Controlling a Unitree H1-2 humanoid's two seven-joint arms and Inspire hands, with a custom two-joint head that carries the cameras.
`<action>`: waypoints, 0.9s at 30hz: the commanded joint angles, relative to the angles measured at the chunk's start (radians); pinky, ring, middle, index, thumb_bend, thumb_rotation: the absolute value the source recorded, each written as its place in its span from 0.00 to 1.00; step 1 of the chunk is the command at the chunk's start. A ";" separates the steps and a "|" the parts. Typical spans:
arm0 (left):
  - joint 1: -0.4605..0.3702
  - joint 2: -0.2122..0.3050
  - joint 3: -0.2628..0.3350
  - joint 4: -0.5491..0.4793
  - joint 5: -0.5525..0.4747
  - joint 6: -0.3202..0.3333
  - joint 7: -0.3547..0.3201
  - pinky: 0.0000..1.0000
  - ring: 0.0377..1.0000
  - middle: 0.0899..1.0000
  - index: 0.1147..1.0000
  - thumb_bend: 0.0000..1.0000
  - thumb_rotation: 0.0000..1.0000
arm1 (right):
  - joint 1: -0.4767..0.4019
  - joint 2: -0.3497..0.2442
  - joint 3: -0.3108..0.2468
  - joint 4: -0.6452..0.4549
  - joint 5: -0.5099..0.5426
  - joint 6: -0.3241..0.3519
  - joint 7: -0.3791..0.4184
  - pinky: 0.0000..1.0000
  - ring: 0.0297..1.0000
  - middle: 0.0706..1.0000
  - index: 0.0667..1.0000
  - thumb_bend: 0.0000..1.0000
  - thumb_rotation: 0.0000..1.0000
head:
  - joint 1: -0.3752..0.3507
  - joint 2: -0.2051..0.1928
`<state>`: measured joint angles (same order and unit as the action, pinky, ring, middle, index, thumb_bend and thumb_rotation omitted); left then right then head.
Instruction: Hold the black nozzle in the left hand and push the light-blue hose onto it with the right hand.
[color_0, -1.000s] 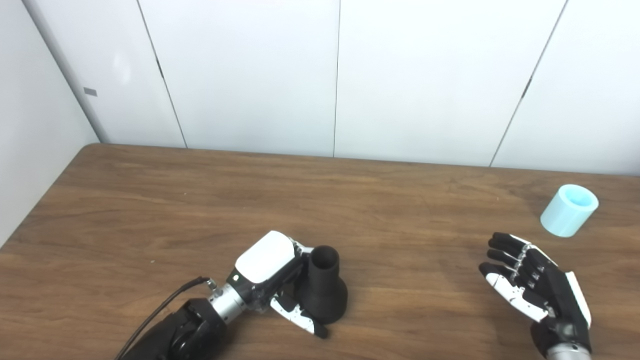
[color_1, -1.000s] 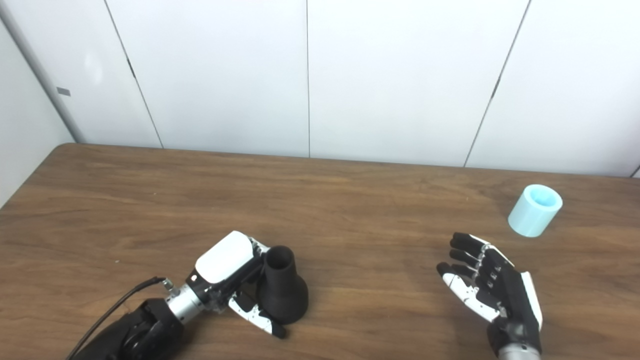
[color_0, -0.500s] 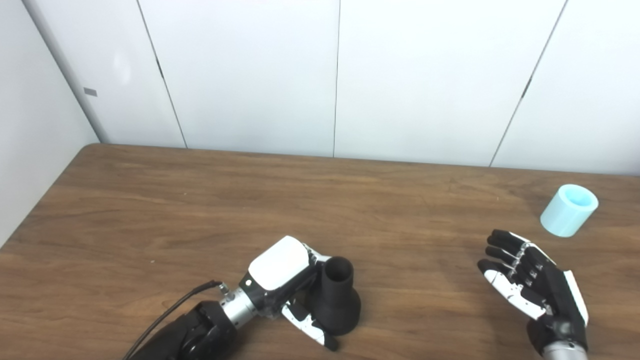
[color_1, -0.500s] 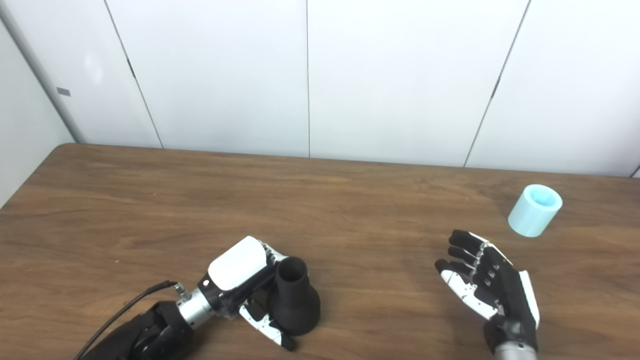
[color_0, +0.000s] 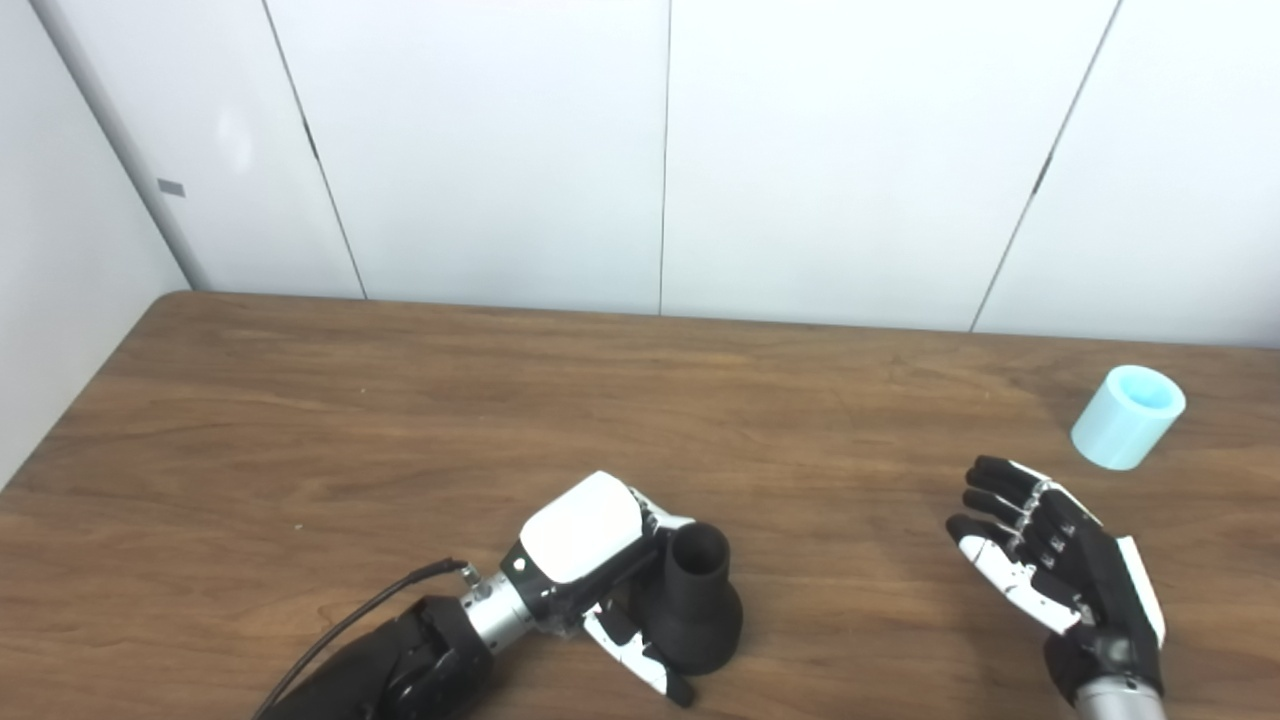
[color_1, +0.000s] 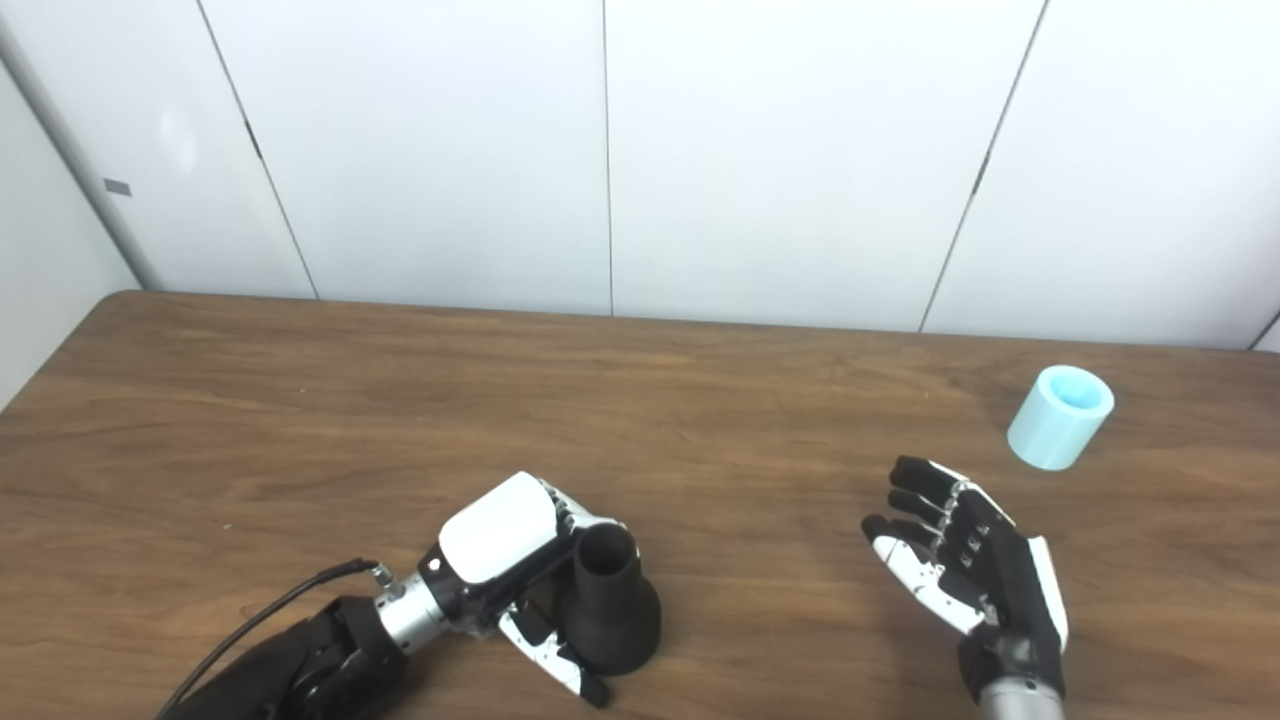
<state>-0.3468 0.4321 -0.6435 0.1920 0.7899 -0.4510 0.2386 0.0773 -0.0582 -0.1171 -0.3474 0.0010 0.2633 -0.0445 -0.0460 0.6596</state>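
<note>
I see the black nozzle (color_0: 695, 612) standing upright on the wooden table (color_0: 400, 420), wide flared base down and open narrow mouth up, low in the view at about 6 o'clock from the table's middle. My left hand (color_0: 590, 560) is wrapped against its 9 o'clock side: the white back of the hand faces up, the fingers curl round the far side of the neck, and the thumb (color_0: 640, 660) lies along the base at about 7 o'clock. The hand is touching the nozzle, though I cannot tell how firmly it grips. A black cable (color_0: 370, 615) runs along the left forearm towards the bottom edge.

The light-blue hose (color_0: 1128, 417), a short pale cylinder, stands upright on the table far off at about 2 o'clock from the nozzle, its open end facing up. Nothing touches it.

My right hand (color_0: 1050, 550) hovers between the two, nearer the hose, which sits at about 1 o'clock from it and clearly apart. It holds nothing, fingers spread loosely and slightly bent, pointing towards 11 o'clock.

White wall panels (color_0: 660, 150) stand behind the table's far edge.
</note>
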 joint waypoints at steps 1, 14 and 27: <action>-0.001 -0.015 -0.029 0.026 -0.002 -0.019 0.035 0.32 0.38 0.43 0.43 0.52 0.00 | -0.018 -0.002 -0.007 -0.032 0.013 -0.049 0.001 0.66 0.73 0.72 0.68 0.26 0.00 | 0.000 0.001; -0.021 -0.022 -0.075 0.048 -0.025 -0.019 0.044 0.33 0.40 0.44 0.41 0.52 0.00 | -0.029 -0.003 -0.004 -0.029 -0.068 -0.094 -0.037 0.63 0.71 0.70 0.66 0.26 0.03 | -0.053 -0.006; -0.031 0.036 -0.117 0.062 -0.045 -0.019 0.085 0.35 0.42 0.45 0.40 0.52 0.00 | -0.158 -0.005 -0.093 0.038 -0.237 -0.404 -0.236 0.61 0.69 0.67 0.62 0.69 0.36 | -0.292 -0.038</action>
<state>-0.3968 0.4480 -0.7386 0.2249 0.7542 -0.4518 0.2866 -0.0464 -0.0515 -0.1994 -0.2981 -0.2171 -0.0875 -0.2579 -0.3372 0.6198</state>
